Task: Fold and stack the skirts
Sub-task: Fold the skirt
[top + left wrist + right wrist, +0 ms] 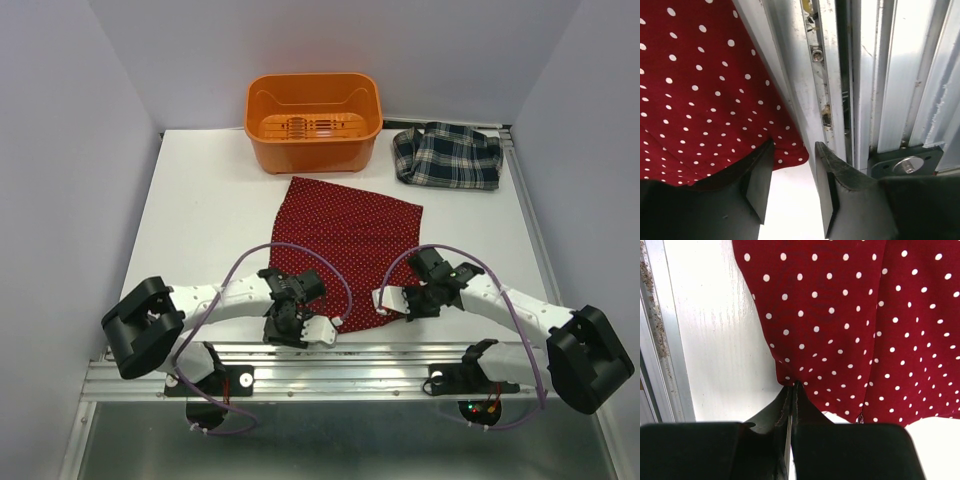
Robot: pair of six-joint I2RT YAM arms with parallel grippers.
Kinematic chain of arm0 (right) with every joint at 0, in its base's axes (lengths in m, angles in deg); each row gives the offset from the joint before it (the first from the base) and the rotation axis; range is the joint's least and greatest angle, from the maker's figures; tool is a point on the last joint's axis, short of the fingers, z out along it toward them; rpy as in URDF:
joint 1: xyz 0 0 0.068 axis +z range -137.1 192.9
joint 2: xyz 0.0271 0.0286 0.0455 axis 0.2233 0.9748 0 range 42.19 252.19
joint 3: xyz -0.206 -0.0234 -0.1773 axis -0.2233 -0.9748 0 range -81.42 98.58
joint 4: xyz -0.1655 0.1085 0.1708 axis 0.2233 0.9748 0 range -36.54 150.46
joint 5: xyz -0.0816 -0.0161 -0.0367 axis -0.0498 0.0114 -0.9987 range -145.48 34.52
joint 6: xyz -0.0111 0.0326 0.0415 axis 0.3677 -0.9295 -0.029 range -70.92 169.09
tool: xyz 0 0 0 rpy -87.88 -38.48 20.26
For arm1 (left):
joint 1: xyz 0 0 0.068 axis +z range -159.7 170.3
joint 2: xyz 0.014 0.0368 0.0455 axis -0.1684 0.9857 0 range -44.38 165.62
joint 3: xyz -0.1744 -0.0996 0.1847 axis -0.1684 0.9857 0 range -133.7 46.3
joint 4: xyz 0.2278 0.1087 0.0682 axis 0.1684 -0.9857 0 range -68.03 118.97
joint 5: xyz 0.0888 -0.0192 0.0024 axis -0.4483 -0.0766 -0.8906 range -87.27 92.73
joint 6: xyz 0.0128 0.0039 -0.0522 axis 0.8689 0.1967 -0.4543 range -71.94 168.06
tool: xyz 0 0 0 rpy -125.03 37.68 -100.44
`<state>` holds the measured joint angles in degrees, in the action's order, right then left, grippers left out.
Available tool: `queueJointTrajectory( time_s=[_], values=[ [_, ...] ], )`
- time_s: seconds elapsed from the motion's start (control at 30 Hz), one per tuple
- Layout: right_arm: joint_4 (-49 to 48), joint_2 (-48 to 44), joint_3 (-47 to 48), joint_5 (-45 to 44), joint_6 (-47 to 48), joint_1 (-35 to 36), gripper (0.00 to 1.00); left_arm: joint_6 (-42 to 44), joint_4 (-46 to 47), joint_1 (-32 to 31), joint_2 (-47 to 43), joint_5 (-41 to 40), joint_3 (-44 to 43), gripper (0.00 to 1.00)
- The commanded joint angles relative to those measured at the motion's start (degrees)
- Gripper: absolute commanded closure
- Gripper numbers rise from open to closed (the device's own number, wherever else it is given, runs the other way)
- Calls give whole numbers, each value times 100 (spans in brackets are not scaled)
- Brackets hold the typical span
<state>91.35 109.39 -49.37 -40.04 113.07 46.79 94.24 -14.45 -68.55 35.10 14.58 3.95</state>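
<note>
The dark red skirt point(345, 245) with white dots lies spread flat mid-table. Its near corner shows in the left wrist view point(700, 90), and its hem in the right wrist view point(850, 325). My left gripper point(322, 328) hovers at the skirt's near-left corner, jaws open point(792, 172). One finger point(757, 187) lies over the cloth edge, and bare table shows in the gap. My right gripper point(388, 305) sits at the near-right hem, its tips point(795, 386) pressed together on the hem edge. The plaid skirt point(447, 157) lies folded at the back right.
An orange plastic bin point(313, 120) stands at the back centre. The metal mounting rail point(330, 365) point(655, 340) runs along the near edge, right beside the left gripper point(890, 75) and just in front of the right gripper. Grey walls enclose the table.
</note>
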Motion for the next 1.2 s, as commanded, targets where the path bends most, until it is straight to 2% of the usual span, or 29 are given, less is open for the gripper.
queueJointTrajectory(
  time_s=[0.0,0.2,0.37,0.53,0.7,0.93,1.07,1.17],
  values=[
    [-97,-5,135,3,-97,48,99,-99,44,-56,84,-175,-116,52],
    [-106,-5,161,-15,-176,48,99,-267,553,-100,358,-711,103,65],
    [-89,-75,222,-50,-246,48,99,23,528,-100,-186,-589,236,100],
    [139,-242,512,2,-308,48,99,-20,-61,-100,-1057,-246,-308,100],
    [965,-724,986,292,-264,48,99,-310,-693,-92,-1724,-149,-967,100],
    [2020,-1384,1417,451,-80,48,99,-346,-1590,110,-2323,457,-1548,100],
    [2634,-1780,1619,433,-44,48,99,-311,-2090,189,-2639,581,-2004,100],
    [3012,-2139,1865,416,-219,48,99,-503,-2127,277,-2850,423,-2154,100]
  ],
)
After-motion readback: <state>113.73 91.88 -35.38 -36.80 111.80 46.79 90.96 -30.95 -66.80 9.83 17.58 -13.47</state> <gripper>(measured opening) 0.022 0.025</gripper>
